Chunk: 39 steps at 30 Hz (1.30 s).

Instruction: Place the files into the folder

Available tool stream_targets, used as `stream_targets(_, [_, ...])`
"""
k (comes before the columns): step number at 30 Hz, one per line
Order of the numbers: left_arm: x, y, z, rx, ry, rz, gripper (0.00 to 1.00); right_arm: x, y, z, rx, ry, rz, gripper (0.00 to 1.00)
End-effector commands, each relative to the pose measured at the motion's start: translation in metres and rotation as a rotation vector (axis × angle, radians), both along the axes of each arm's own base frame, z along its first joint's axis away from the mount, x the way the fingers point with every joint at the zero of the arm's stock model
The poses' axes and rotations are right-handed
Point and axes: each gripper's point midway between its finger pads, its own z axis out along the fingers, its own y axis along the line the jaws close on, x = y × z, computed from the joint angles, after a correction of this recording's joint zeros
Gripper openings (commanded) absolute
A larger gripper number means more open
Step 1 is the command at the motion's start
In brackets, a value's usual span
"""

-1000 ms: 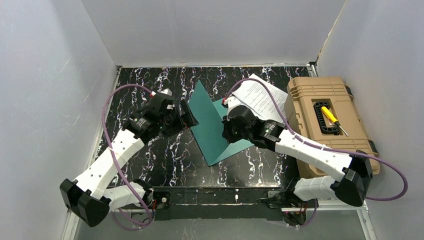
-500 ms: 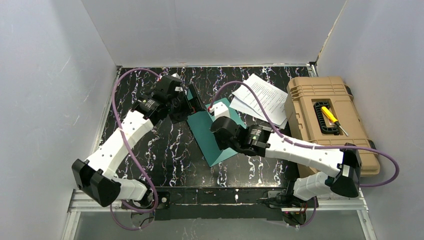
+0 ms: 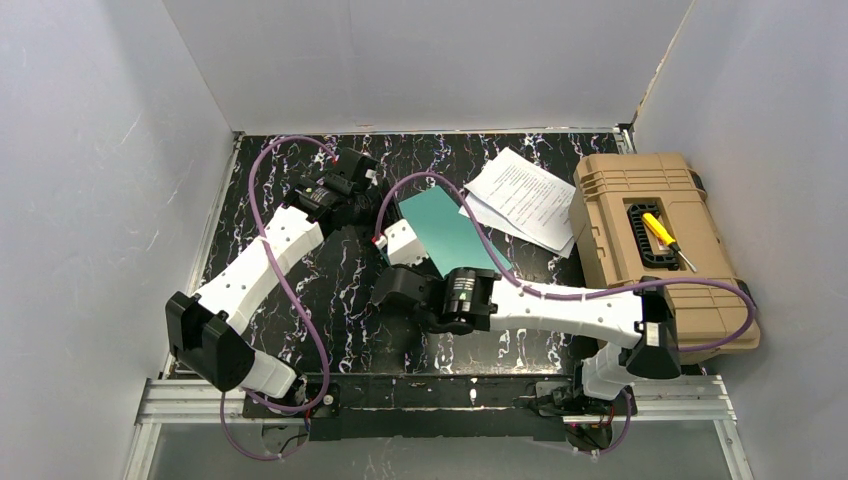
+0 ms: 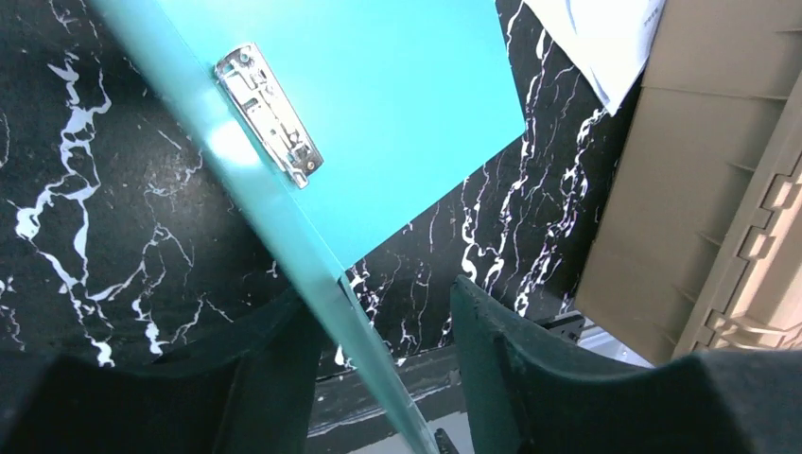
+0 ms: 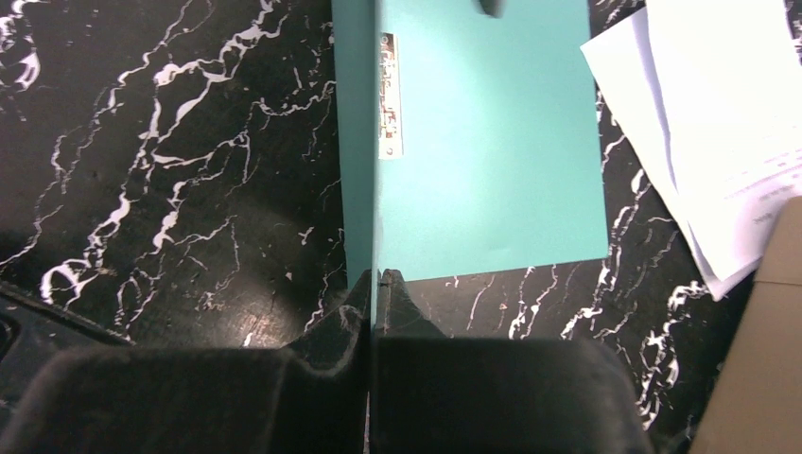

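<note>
Where the thin teal-green folder [image 3: 445,228] stood as a tall V mid-frame a second ago, it now looks flatter in the overhead view. One panel lies on the black white-veined marble table [image 3: 345,335] and the cover is raised along its left side.

Both arms have shifted. The left gripper [image 4: 383,307] has moved only slightly and is still near the centre, by the folder's left edge. The right gripper [image 5: 375,281] has swung from over the folder's middle to its lower-left corner, arm stretched low across the bottom of the frame.

Right jaws are pressed together, pinching the cover's near edge. Left jaws are spread, one finger either side of the raised cover, with a gap showing on the right in the left wrist view. The small metal clip [image 4: 270,113] on the inner spine is exposed.

The white printed paper sheets [image 3: 520,195] are unmoved at upper right, just beside the folder's right edge and all outside it. Their far corner lies against the tan plastic toolbox [image 3: 715,230]. With the right arm gone from over them they show in full.

A yellow-handled screwdriver [image 3: 660,232] lies in the toolbox lid recess. The right arm's purple cable [image 3: 425,177] loops across the flat panel, hiding a strip of it.
</note>
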Motion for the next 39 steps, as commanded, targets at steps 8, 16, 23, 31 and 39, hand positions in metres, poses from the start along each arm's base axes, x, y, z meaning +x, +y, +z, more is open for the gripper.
stream_targets(8, [-0.014,0.011,0.005,0.026,0.006,-0.048,0.06,0.005,0.004,0.030,-0.052,-0.174,-0.116,0.01])
stream_targets(16, [-0.020,0.022,-0.001,0.057,-0.003,-0.067,0.00,-0.009,0.024,0.036,-0.011,-0.166,-0.064,0.27])
stream_targets(23, [-0.023,0.025,-0.006,0.031,-0.041,-0.118,0.00,-0.032,0.039,0.053,0.167,-0.065,0.111,0.78])
stream_targets(31, [-0.021,0.022,-0.012,-0.019,-0.065,-0.186,0.00,-0.055,0.027,0.076,0.311,-0.002,0.254,0.92])
stream_targets(39, [-0.017,0.039,-0.021,0.012,-0.065,-0.176,0.00,-0.027,-0.031,0.054,0.242,-0.043,0.057,0.96])
